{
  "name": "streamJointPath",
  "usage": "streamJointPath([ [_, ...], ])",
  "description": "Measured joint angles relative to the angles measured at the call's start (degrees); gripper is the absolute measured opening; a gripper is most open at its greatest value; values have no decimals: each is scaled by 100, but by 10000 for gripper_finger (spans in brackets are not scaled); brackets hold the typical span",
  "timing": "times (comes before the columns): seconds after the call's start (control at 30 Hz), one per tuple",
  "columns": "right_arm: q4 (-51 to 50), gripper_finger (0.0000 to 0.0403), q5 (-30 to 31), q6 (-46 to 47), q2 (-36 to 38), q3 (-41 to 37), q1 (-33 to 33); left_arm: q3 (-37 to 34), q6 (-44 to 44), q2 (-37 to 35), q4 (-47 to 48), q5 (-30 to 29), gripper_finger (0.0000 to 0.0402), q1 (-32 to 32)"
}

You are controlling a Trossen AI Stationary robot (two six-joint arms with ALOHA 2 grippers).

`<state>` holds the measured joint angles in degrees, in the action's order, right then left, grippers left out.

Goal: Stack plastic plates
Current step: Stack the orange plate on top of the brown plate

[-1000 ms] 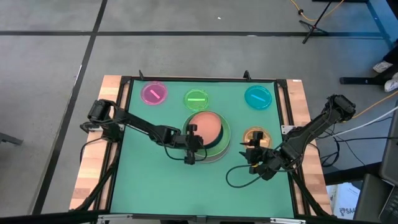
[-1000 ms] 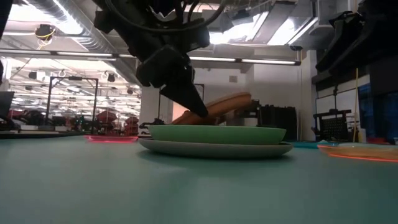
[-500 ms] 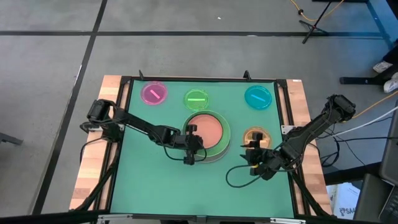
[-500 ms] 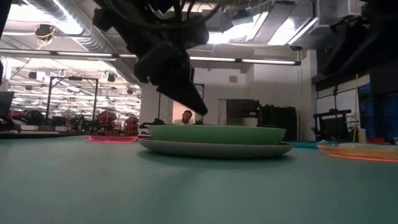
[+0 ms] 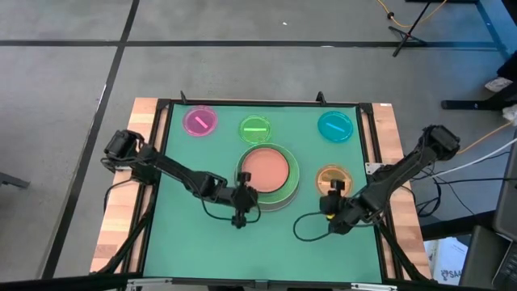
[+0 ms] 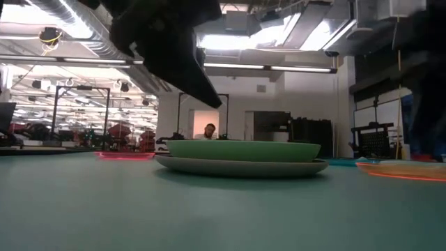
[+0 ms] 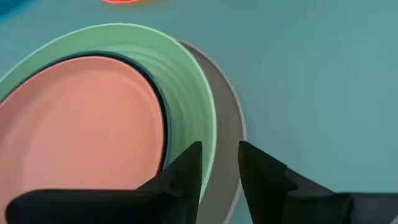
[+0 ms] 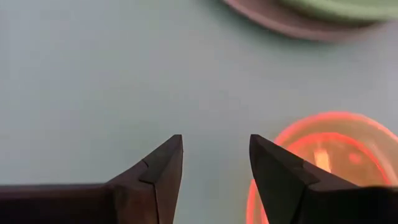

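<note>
The stack at the table's middle, a round salmon plastic plate (image 5: 264, 169) nested in a dark teal one (image 7: 157, 93) on a light green plate (image 5: 291, 183) over a large grey plate (image 7: 229, 134), is the landmark. The left gripper (image 5: 240, 199) hangs empty just beside its near-left rim with fingers slightly parted. The right gripper (image 5: 330, 204), fingers spread, hovers at the near rim of the small orange plate (image 5: 332, 178) right of the stack; it should probably straddle that rim squarely and lift level.

Beyond the stack, small pink (image 5: 200, 121), green (image 5: 255, 128) and blue (image 5: 334, 125) plates line the green table mat (image 5: 194, 242), with a person (image 6: 209, 130) far behind.
</note>
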<state>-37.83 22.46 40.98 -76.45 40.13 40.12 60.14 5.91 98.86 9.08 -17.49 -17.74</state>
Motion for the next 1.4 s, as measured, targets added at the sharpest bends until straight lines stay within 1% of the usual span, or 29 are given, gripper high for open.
streamJointPath([
  [0.13,11,179,86,250,-157,-279,-2,0,2,8,13,-462,98,-165],
  [0.2,19,179,139,261,-239,-378,-2,0,4,8,13,-592,98,-214],
  [0.4,7,179,487,271,-351,-572,-89,0,4,10,-117,-723,98,-232],
  [0.5,38,174,500,270,-365,-677,-244,0,6,10,-135,-719,98,-232],
  [0.57,56,163,449,270,-365,-758,-351,0,5,10,-135,-716,98,-236],
  [0.67,109,136,389,233,-356,-819,-419,0,9,10,-142,-715,98,-232],
  [1.0,10,10,478,-130,-365,-841,-415,0,17,10,-142,-711,98,-249],
  [1.07,15,5,484,-231,-365,-841,-415,0,17,10,-142,-711,98,-256],
  [1.17,17,11,535,-272,-365,-841,-415,0,17,12,-142,-711,98,-260],
  [1.27,-1,4,546,-429,-365,-819,-415,0,15,12,-142,-714,98,-293],
  [1.4,-95,4,600,-572,-364,-642,-415,0,4,-26,-120,-790,98,-379],
])
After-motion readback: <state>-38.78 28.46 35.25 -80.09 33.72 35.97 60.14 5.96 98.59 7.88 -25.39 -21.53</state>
